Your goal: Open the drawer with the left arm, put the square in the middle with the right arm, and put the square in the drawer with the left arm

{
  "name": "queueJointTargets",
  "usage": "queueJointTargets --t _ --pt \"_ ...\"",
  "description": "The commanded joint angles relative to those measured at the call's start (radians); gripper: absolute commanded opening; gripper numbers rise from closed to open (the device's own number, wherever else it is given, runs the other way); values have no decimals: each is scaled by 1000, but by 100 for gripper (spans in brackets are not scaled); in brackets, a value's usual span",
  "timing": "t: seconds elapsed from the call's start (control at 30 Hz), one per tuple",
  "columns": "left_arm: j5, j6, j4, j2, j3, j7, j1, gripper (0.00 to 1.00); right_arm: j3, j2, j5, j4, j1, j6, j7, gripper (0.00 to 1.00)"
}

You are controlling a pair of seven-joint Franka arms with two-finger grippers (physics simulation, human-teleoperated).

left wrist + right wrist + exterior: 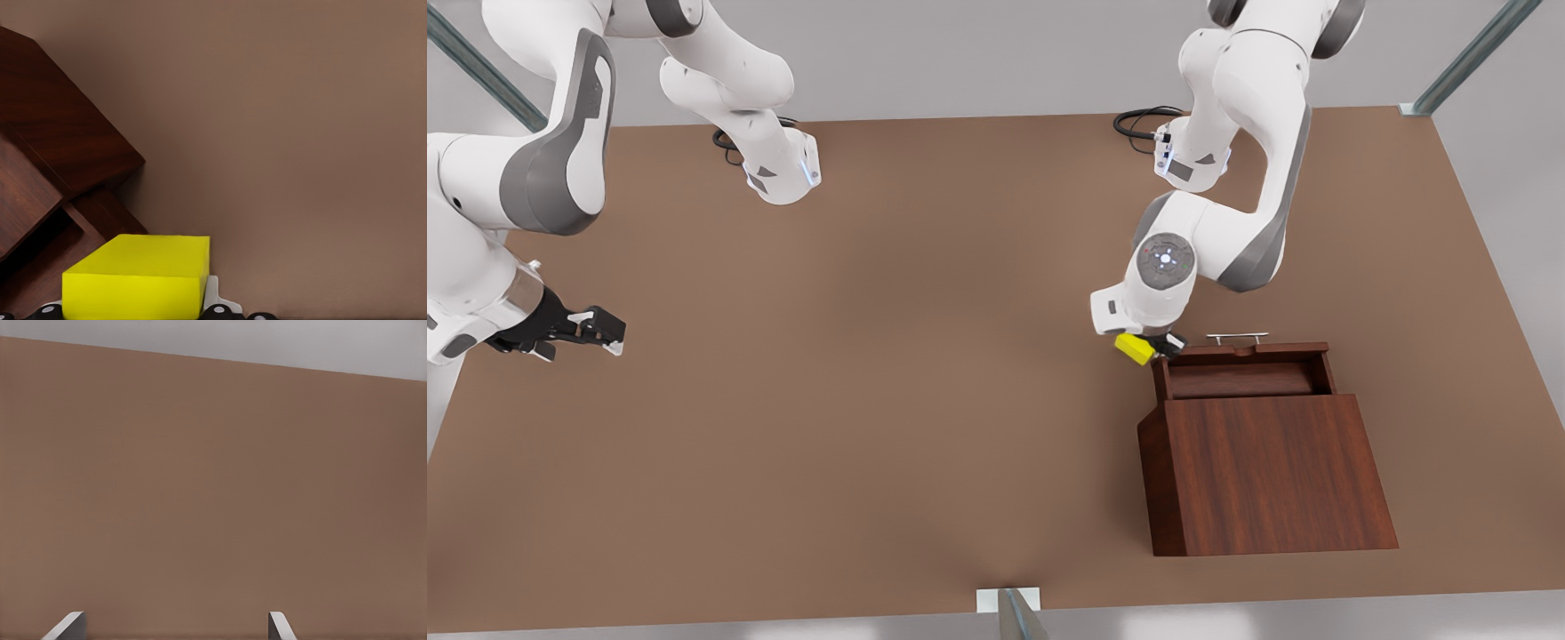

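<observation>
The drawer [1240, 373] stands pulled open from the dark wooden cabinet [1267, 471], its silver handle [1237, 337] on the far side. My left gripper [1154, 345] is shut on the yellow square [1134, 348] and holds it just beside the drawer's corner on the front view's left. In the left wrist view the square [143, 277] sits between the fingers [220, 310], with the cabinet [60, 133] close by. My right gripper [609, 336] waits open at the front view's far left, above the bare table [200, 487]. The middle [889, 356] of the table is plain brown.
The two arm bases [783, 173] [1187, 160] stand at the far edge of the table, each with a black cable. A metal post [1014, 613] rises at the near edge. Open tabletop stretches between the two grippers.
</observation>
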State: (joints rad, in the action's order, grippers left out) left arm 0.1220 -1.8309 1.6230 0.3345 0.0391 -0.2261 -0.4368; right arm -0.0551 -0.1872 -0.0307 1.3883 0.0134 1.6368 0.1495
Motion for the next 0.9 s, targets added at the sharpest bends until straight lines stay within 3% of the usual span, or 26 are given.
queueJointTargets --t 0.0,0.37,0.87 --pt "-61 1 0 0 -14 -19 0 73 0 0 0 0 0 0 1 100" --pt "-108 25 1 0 -219 -378 0 74 0 0 -2 0 0 0 -1 100" --pt "-131 -54 1 29 -327 -819 10 74 0 0 -3 0 0 0 1 100"
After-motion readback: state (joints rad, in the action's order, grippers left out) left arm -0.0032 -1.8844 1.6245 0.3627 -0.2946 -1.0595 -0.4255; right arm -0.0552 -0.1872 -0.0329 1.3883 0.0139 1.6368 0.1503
